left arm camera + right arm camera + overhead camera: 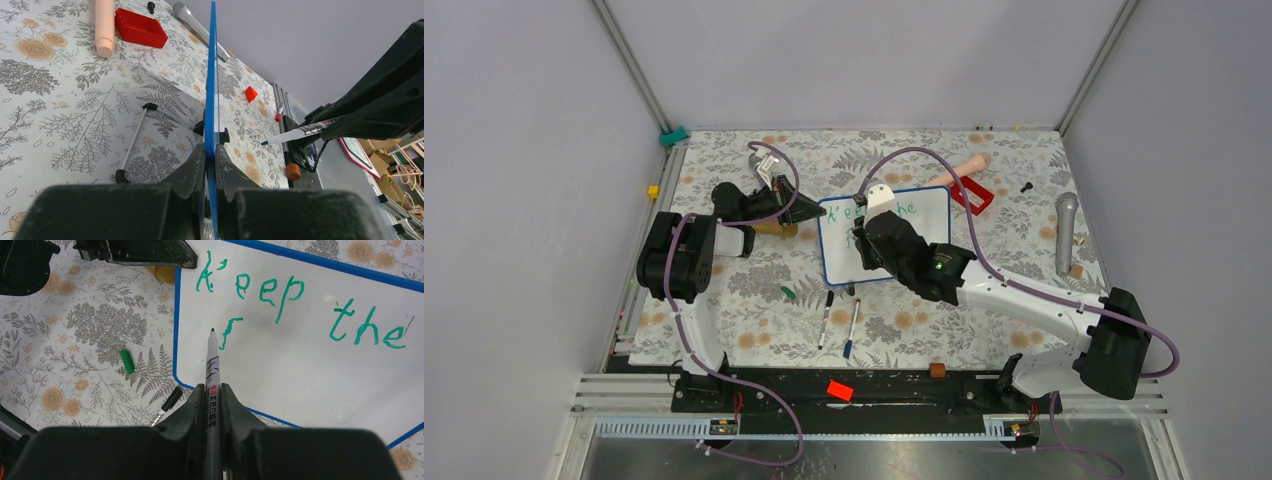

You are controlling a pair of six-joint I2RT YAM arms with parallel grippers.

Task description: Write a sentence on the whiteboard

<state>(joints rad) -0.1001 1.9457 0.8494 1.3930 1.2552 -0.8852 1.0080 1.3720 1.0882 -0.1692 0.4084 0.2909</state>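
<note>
The whiteboard (929, 228) stands tilted at the table's middle, white with a blue rim. Green words "Keep the" (270, 290) fill its top line, and one stroke like an "f" (227, 332) starts the second line. My left gripper (809, 210) is shut on the board's left edge; in the left wrist view the blue rim (212, 75) runs edge-on between the fingers (211, 155). My right gripper (871, 250) is over the board, shut on a grey marker (212, 375). The marker's tip is just left of the "f" stroke. The marker also shows in the left wrist view (300, 134).
A green cap (788, 293) lies left of the board. Two pens (825, 318) (852, 328) lie in front of it. A red bin (972, 193) is right of the board, a pale wooden cylinder (959, 170) is behind it, and a microphone (1066, 230) lies at the right.
</note>
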